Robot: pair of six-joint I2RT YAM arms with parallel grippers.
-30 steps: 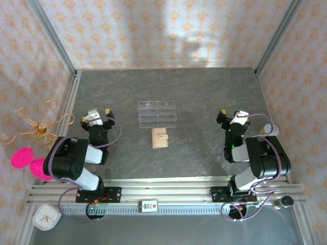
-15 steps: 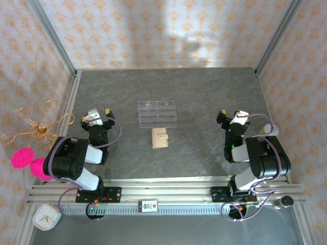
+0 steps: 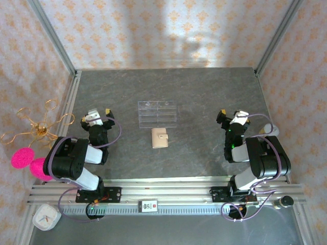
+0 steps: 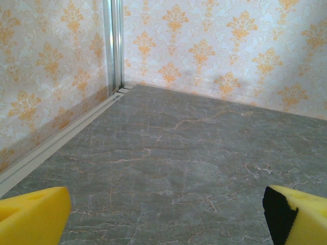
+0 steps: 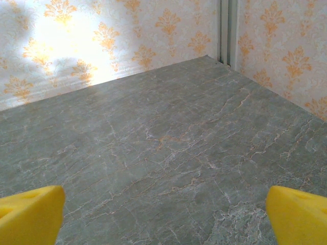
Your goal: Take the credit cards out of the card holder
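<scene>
Top external: card holder (image 3: 160, 138) lies flat near ctr of the grey table (image 3: 204, 92), folded shut as far as can be told, snap tab on its right edge. Just beyond it, not quite touching, sits a clear tray (image 3: 158, 113) w/ several compartments; contents too faint to tell. Left gripper (image 3: 96, 115) rests low over the table's left side, well apart from the card holder, yellow-tipped fingers spread. Right gripper (image 3: 233, 115) sits likewise on the right side, also well apart from the holder, fingers spread. Both arms folded back near their bases at the near edge. Off the table on the left: a gold wire ornament (image 3: 38, 127) and pink balls (image 3: 23, 157); a small white clock (image 3: 46, 218) in the near-left corner.

Left wrist: two yellow fingertips (image 4: 30, 214) at the bottom corners, jaws wide, bare table btw them. Patterned wall (image 4: 204, 46) and a metal corner post (image 4: 113, 46) beyond.

Right wrist: yellow fingertips (image 5: 28, 212) at both bottom corners, jaws wide, bare grey surface btw them, patterned wall behind w/ a bright patch of light at upper left
</scene>
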